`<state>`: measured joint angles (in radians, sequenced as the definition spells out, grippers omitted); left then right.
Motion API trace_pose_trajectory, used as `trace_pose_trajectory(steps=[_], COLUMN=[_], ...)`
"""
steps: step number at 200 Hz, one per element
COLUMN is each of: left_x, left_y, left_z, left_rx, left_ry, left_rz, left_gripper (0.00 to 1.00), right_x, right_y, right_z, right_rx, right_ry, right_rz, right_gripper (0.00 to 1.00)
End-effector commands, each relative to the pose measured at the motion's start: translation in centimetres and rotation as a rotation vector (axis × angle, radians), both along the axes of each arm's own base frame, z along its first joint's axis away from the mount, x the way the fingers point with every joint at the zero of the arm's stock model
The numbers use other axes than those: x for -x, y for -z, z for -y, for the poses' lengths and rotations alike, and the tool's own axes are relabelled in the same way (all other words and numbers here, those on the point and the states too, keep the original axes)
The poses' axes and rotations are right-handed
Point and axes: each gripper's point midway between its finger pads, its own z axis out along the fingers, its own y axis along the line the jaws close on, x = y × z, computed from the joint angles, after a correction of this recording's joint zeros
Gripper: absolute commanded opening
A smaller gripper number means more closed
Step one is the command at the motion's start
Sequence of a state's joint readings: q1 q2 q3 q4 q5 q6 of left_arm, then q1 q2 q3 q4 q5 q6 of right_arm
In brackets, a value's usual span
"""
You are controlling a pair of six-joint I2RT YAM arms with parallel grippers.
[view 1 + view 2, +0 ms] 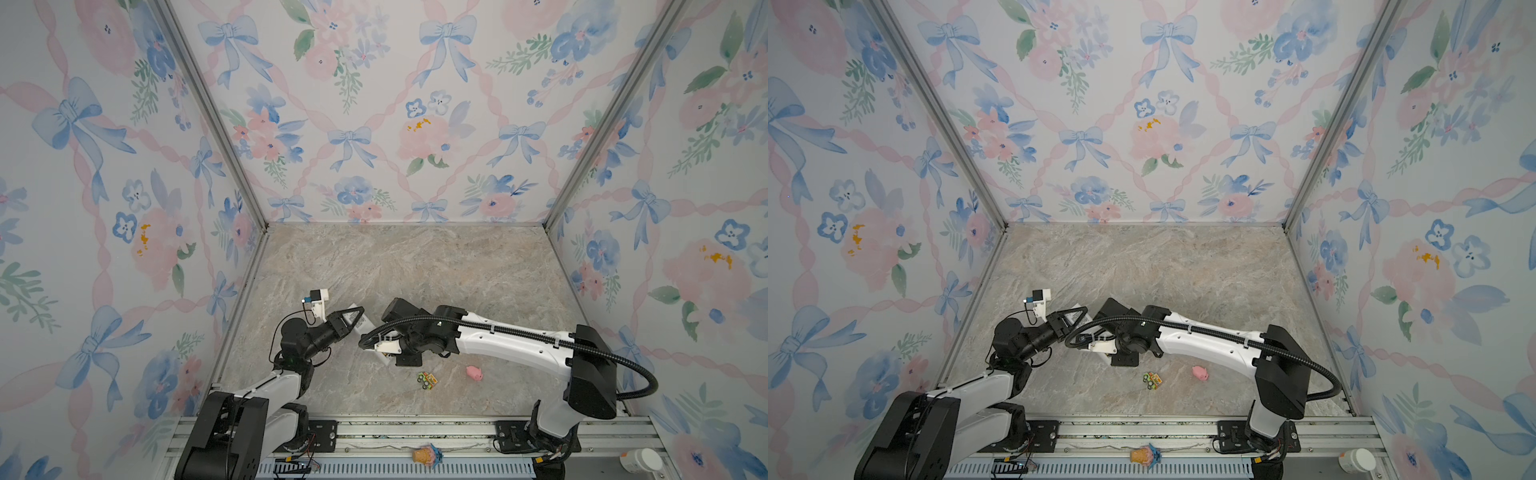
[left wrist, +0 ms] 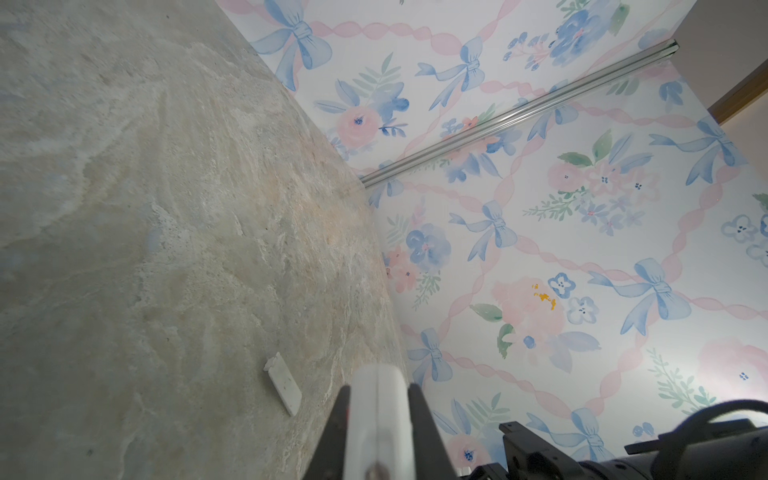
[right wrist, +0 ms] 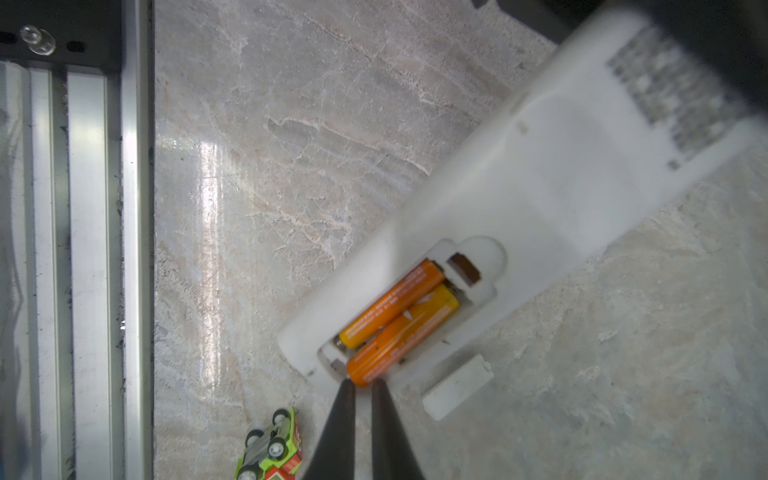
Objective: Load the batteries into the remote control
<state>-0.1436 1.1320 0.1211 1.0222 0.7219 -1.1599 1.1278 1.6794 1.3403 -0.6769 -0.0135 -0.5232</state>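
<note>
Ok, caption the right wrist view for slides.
Right gripper at one battery's end; both batteries lie in the open compartment of the remote control, cover alongside.

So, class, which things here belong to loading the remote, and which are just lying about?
Job in hand:
remote control
batteries
loose battery cover

Lying about:
toy car
pink pig
cone-shaped toy
white container

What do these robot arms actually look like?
The left arm and right arm are white shells with black joints. A ribbed black hose runs along the right one. The right gripper has two slim tapering black fingers. The left wrist carries a white camera.
</note>
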Motion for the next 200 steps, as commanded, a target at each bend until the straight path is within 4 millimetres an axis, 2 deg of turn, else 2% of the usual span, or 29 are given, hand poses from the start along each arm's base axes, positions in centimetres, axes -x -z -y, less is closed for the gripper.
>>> trace_pose_trajectory(steps=[1,107,200], left_x=[0.4,0.4,0.4], left_y=[-1.3,-1.3,-1.5], left_z=[0.4,0.4,0.4], left_rx=[0.022,0.025,0.026], left_ry=[0.037,0.034,0.034], left_rz=[0.037,0.037,0.042], left_gripper=[0.0,0.0,0.0], right_x=[-0.6,-2.1,-2.9], right_y=[-0.1,0.0,1.2], right_z=[-1.0,-1.3,-1.0], right_rx=[-0.006,0.003,0.069], right_ry=[0.026,0.103,0.153], right_rz=[0.02,0.022,0.012], right_gripper=[0.11,0.07,0.05])
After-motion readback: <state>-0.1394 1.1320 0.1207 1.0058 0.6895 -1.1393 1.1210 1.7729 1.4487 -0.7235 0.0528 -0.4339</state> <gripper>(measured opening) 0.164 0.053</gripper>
